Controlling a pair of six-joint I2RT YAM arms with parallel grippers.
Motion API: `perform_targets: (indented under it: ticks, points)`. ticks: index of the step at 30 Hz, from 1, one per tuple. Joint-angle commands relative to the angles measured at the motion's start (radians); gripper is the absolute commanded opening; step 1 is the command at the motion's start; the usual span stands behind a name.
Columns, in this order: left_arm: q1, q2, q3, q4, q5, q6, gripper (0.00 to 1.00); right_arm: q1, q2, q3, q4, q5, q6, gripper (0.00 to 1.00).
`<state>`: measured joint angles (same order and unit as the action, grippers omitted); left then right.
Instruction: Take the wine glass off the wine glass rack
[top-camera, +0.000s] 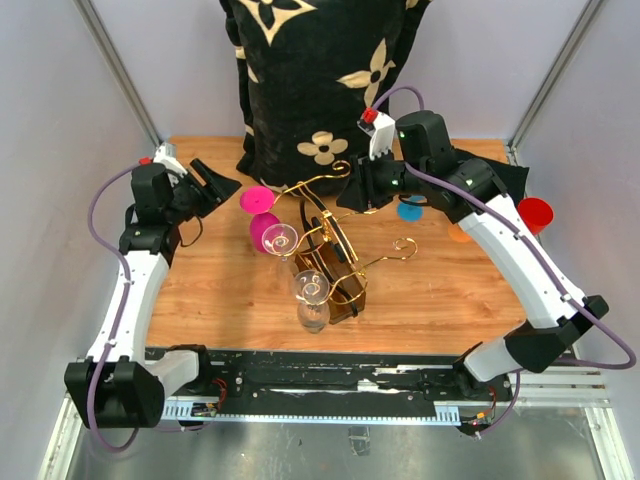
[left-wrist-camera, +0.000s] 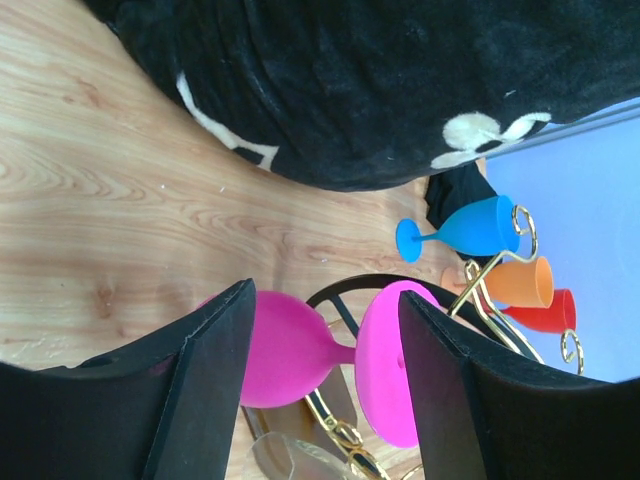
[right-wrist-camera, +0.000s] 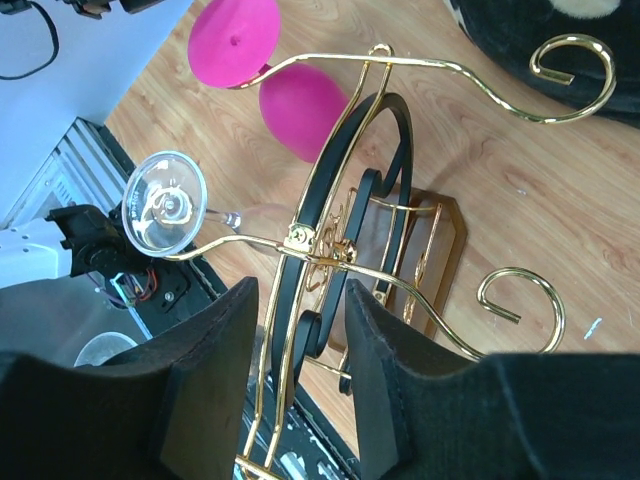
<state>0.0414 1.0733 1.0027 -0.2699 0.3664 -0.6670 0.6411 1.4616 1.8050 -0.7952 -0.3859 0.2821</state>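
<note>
The wine glass rack is gold wire with scroll-ended arms on a dark wooden base, mid-table. A pink wine glass hangs upside down from its left arm, and two clear glasses hang toward the front. My left gripper is open just left of the pink glass. In the left wrist view the pink glass shows between the open fingers, apart from both. My right gripper is open above the rack top. In its wrist view the gripper straddles the rack's black and gold frame.
A large black cushion with cream flowers stands at the back, close behind the rack. Blue, orange and red cups sit at the right back. The table's metal front edge lies near the rack base.
</note>
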Motion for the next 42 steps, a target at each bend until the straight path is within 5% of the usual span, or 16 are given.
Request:
perform_targets:
  ticks: [1,11,17,28,42]
  points:
    - [-0.024,0.036,0.036,0.039,0.045,-0.008,0.64,0.014,0.003,0.019,-0.021,-0.013,-0.032,0.43]
    - [-0.083,0.043,0.009,0.083,0.080,-0.018,0.42,0.013,0.001,-0.012,-0.013,0.023,-0.032,0.44]
    - [-0.095,0.025,-0.015,0.080,0.087,0.000,0.01,0.011,-0.010,-0.029,-0.002,0.040,-0.033,0.45]
    - [-0.095,-0.012,-0.036,0.136,0.074,-0.018,0.01,-0.020,-0.029,-0.081,0.030,0.019,-0.023,0.44]
    - [-0.095,-0.097,-0.006,-0.004,-0.016,0.023,0.00,-0.045,-0.073,-0.125,0.032,0.021,-0.033,0.45]
